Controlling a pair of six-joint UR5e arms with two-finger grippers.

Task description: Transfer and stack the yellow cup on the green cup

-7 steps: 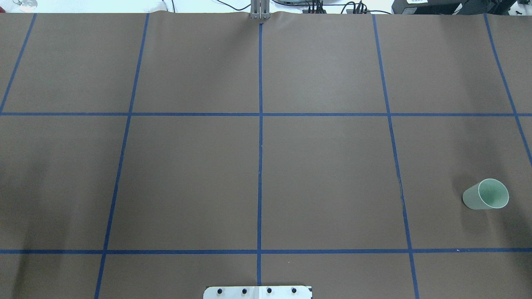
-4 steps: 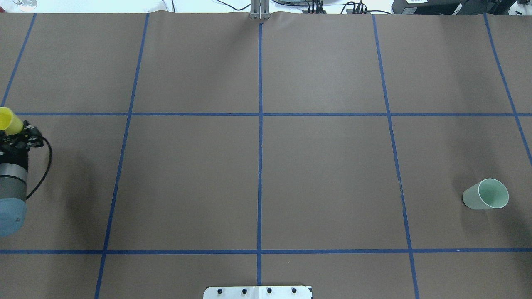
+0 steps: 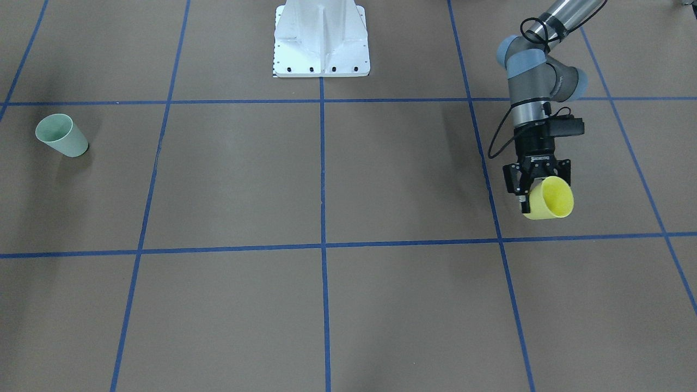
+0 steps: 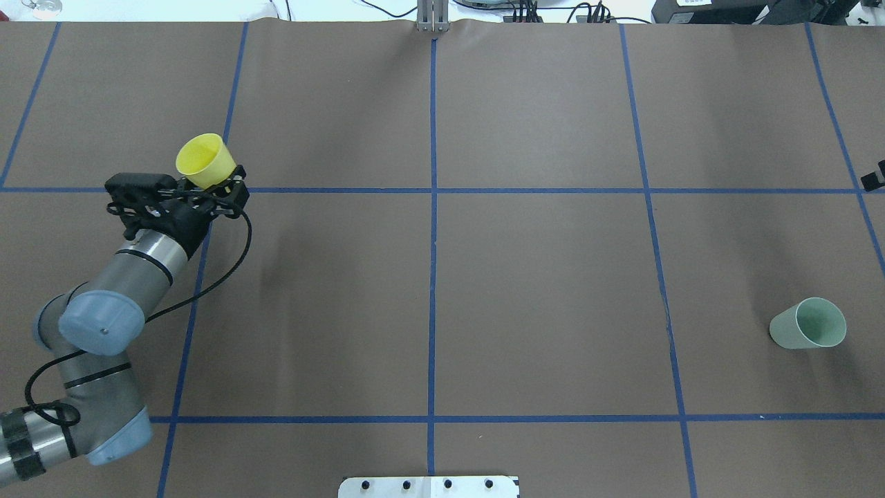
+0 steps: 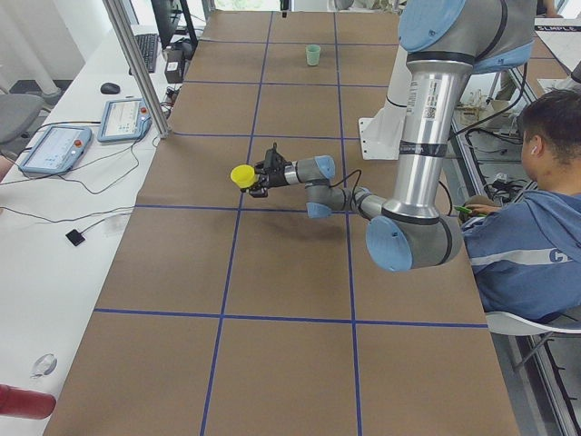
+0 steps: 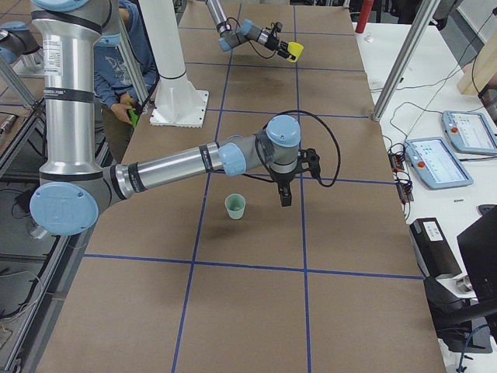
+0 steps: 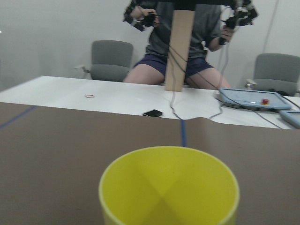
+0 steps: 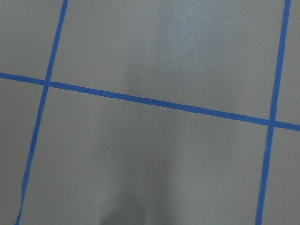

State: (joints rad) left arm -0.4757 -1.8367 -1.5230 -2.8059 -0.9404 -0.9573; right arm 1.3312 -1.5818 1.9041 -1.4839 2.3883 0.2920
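My left gripper (image 4: 211,187) is shut on the yellow cup (image 4: 202,160) and holds it tilted above the table, rim pointing away from the robot. It shows in the front-facing view (image 3: 550,198), the left view (image 5: 242,175) and the left wrist view (image 7: 168,187). The green cup (image 4: 809,324) stands upright at the table's right, but at the left in the front-facing view (image 3: 61,135). In the right view my right gripper (image 6: 285,199) hangs just beside the green cup (image 6: 234,206). It is open. Only a black tip of the right gripper (image 4: 875,181) shows overhead.
Brown table cover with a blue tape grid (image 4: 433,190). The white robot base (image 3: 321,43) is at the near middle edge. A seated person (image 5: 536,227) is beside the robot. Tablets (image 5: 54,145) and cables lie on the white side table past the far edge.
My left arm has come in from the left edge and carried the yellow cup rightwards and farther out. A tip of the right gripper has appeared at the right edge. The green cup has not moved.
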